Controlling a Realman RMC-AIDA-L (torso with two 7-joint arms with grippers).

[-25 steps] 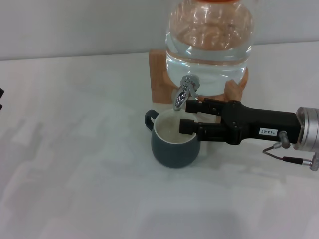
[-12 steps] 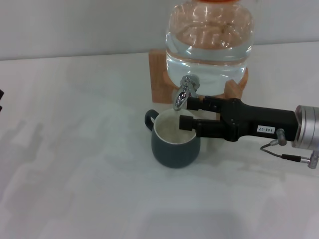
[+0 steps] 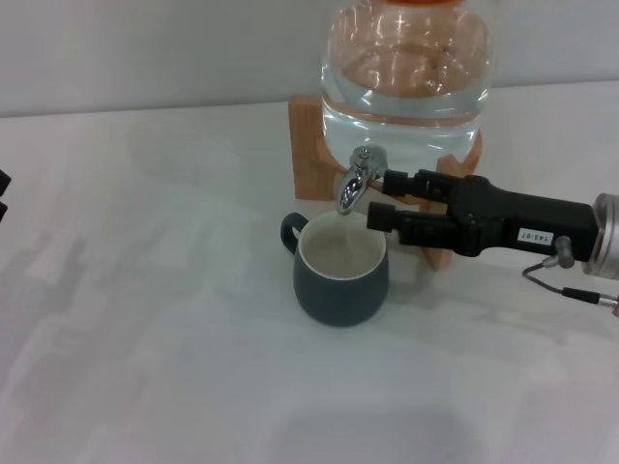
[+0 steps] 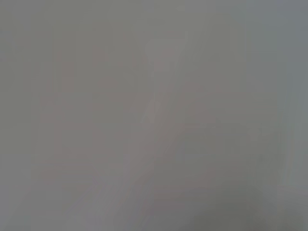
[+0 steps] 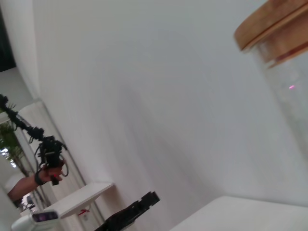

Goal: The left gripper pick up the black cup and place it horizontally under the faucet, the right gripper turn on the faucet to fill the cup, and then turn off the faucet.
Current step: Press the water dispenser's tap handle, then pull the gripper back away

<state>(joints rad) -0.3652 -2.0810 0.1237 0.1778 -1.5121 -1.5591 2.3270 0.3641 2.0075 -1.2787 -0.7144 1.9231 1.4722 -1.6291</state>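
right end effector (image 3: 379, 200): jaws parted, faucet (image 3: 355, 181) just beside tips | black cup (image 3: 340, 269) below | label unreadable | left end effector (image 3: 3, 193): jaws part open

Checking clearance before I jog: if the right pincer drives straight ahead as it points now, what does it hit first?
Most likely the faucet: the right pincer points at it, jaws open, just beside its chrome body. Depth is unclear.

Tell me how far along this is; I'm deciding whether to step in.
Done: the cup stands upright on the table under the tap of the water jar, and the left hand is parked out of the way at the table's edge. In hand: the right hand sits open beside the tap, with the cup apparently filling. Left: shut the tap.
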